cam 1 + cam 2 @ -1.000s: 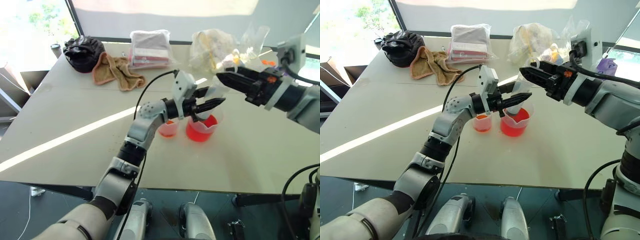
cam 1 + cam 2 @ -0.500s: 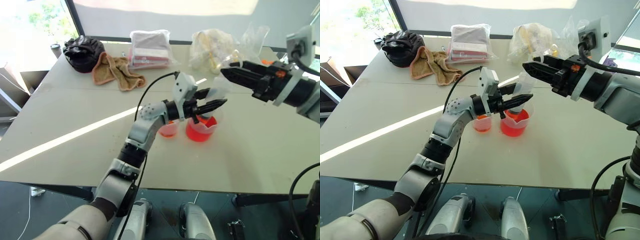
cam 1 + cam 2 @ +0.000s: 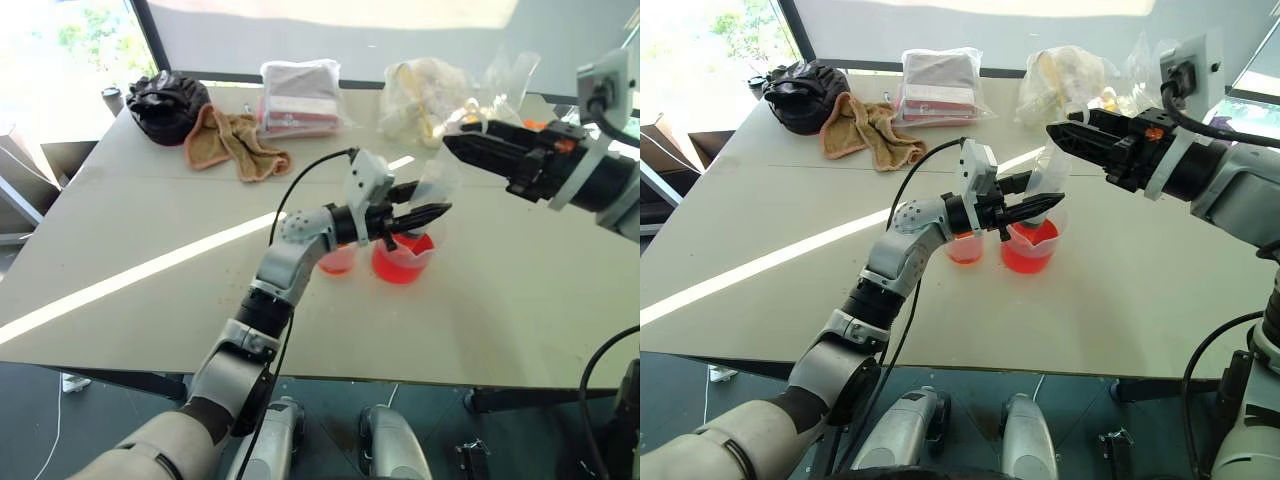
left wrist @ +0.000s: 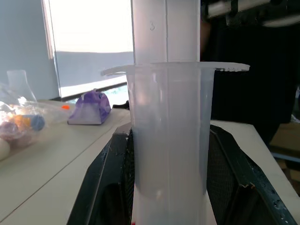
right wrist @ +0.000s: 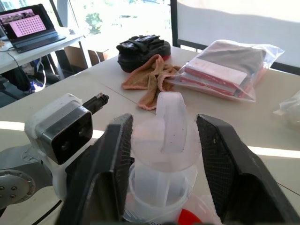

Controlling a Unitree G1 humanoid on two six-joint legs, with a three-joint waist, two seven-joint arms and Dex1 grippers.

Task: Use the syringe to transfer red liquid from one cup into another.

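Note:
My left gripper [image 3: 416,203] is shut on the clear barrel of the syringe [image 3: 1044,178], holding it nearly upright over the larger spouted cup [image 3: 404,260], which holds red liquid [image 3: 400,268]. The syringe's lower end shows just below the fingers. In the left wrist view the barrel [image 4: 168,140] sits between the two black fingers [image 4: 107,187]. The smaller cup [image 3: 338,261], with a little red liquid, stands just left of the big one. My right gripper [image 5: 164,123] is open, its jaws either side of the white plunger top [image 5: 169,117] with gaps showing.
At the table's far side lie a black bag [image 3: 165,105], a tan towel [image 3: 235,142], a plastic bag of folded cloth [image 3: 300,95] and a clear bag of yellow items [image 3: 425,95]. A cable loops over my left forearm [image 3: 300,180].
My right gripper's jaws have spread away from the plunger top and the hand has drawn slightly up and to the right. The left gripper still holds the syringe over the larger cup.

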